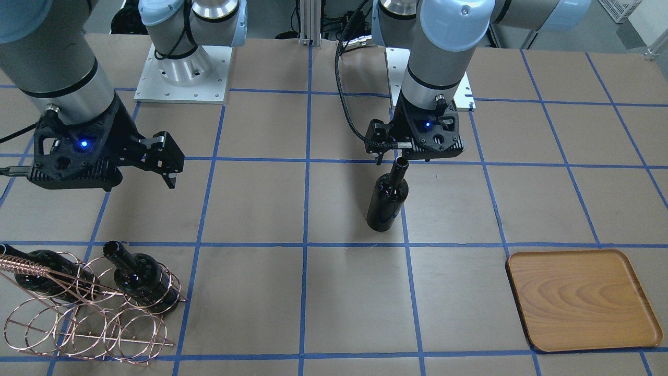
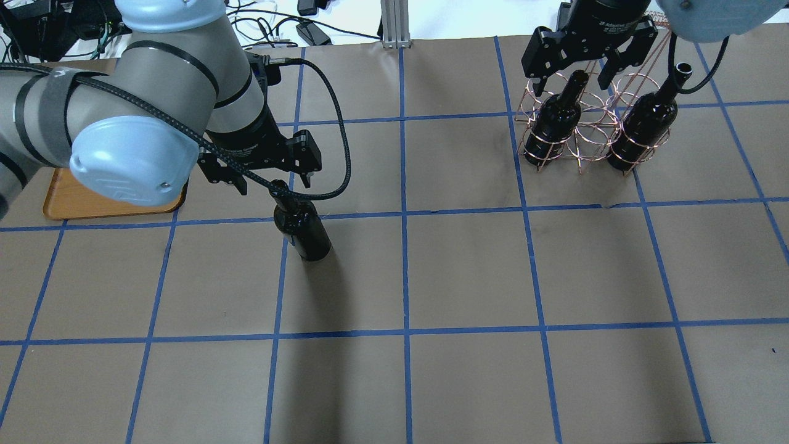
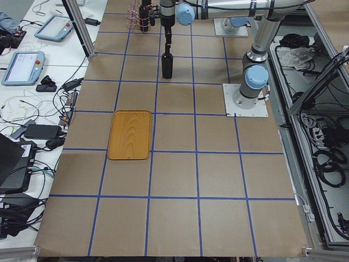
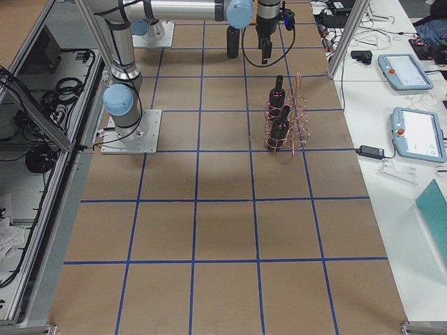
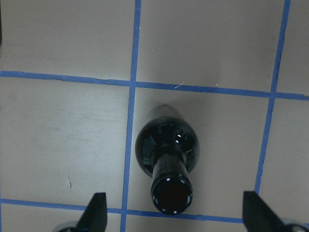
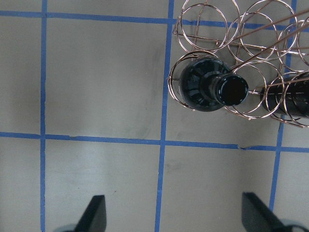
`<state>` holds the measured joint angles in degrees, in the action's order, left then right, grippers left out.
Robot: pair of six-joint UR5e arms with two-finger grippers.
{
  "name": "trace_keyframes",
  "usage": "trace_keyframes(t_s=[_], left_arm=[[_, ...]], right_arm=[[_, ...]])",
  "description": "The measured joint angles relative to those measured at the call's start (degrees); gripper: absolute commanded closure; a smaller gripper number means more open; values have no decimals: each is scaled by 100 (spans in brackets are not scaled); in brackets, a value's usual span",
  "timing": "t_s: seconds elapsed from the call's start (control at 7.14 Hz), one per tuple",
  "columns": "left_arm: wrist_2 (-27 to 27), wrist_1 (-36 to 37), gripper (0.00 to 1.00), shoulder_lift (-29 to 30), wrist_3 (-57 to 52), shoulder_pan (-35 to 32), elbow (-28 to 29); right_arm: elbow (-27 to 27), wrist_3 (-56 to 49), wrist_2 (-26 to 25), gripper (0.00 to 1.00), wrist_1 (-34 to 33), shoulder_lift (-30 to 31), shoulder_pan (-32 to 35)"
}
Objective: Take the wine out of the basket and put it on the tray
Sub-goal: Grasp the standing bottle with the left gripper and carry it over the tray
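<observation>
One wine bottle stands upright on the bare table, also in the overhead view. My left gripper hovers over its neck, open, fingers wide on either side of the mouth, touching nothing. Two more bottles stand in the copper wire basket. My right gripper is open and empty beside the basket. The wooden tray lies empty; in the overhead view the tray is mostly hidden behind my left arm.
Brown paper with a blue tape grid covers the table. The arm base plates sit at the robot's side. The basket's twisted handle sticks up over its rings. Operators' pendants and cables lie on side benches.
</observation>
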<state>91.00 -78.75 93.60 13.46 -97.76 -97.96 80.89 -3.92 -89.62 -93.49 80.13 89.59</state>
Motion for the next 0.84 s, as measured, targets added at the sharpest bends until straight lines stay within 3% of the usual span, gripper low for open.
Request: trace_keyframes(t_s=[0.56, 0.84], left_arm=[[-58, 154, 3, 309, 26, 87, -12], [-70, 114, 20, 346, 72, 90, -21]], right_arm=[[105, -29, -74, 0, 35, 142, 14], [117, -44, -84, 0, 40, 160, 11]])
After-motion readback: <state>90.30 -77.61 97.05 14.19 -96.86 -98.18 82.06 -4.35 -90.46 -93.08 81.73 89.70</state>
